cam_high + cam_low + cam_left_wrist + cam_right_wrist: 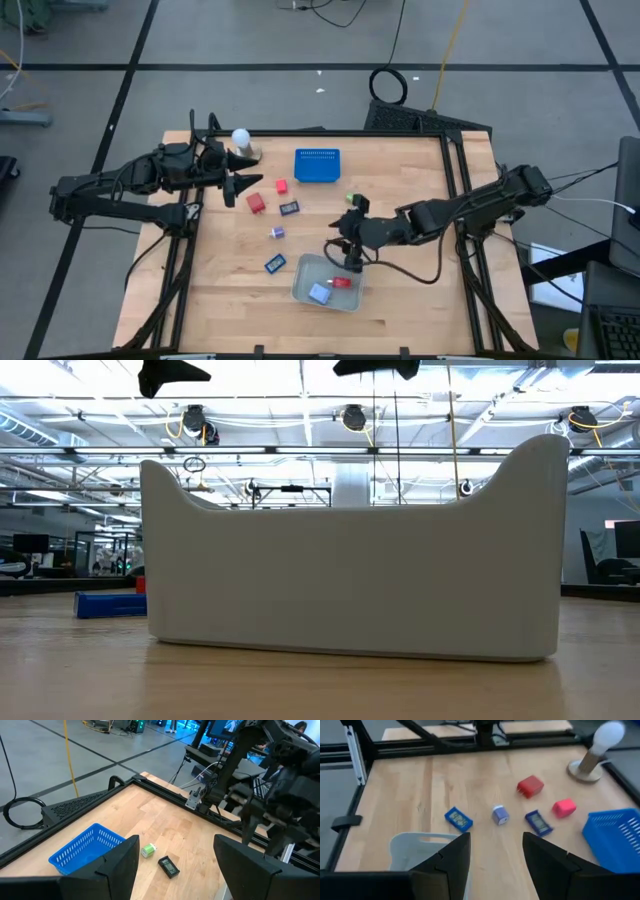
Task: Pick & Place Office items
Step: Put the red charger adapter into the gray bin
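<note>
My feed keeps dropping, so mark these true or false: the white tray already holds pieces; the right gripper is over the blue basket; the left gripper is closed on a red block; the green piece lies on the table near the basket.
1. The white plastic tray already holds pieces. True: a small red piece and a pale blue block lie inside.
2. The right gripper is over the blue perforated basket. False: it hangs at the tray's rim.
3. The left gripper is closed on a red block. False: its jaws are open and empty.
4. The small green piece lies on the wooden table near the basket. True.
</note>
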You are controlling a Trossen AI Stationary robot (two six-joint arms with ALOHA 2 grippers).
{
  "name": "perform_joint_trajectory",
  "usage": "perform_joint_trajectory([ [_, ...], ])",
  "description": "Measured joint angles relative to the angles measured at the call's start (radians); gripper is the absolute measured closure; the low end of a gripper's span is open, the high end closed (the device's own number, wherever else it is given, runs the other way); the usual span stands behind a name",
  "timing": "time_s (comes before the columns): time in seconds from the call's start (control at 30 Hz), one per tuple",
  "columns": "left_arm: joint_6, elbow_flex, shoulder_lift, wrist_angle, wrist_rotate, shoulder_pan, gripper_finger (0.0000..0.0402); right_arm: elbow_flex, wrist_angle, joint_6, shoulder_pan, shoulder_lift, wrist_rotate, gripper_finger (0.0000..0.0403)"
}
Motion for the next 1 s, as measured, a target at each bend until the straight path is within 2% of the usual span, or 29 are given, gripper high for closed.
perform_joint_trajectory([
  [0.3, 0.000, 0.000, 0.000, 0.000, 0.000, 0.000, 0.0147, 0.000, 0.008, -0.011, -0.035, -0.073, 0.002, 0.0232],
  [0.63, -0.002, 0.000, 0.000, 0.000, -0.011, 0.000, 0.0147, 0.000, 0.098, -0.012, -0.066, -0.109, -0.001, 0.0232],
  [0.83, -0.124, 0.000, 0.000, 0.001, -0.036, 0.000, 0.0147, 0.000, 0.174, -0.053, -0.069, -0.121, 0.000, 0.0232],
  [1.0, -0.117, 0.000, 0.000, 0.001, -0.049, 0.000, 0.0147, -0.001, 0.165, -0.092, -0.077, -0.179, 0.086, 0.0232],
])
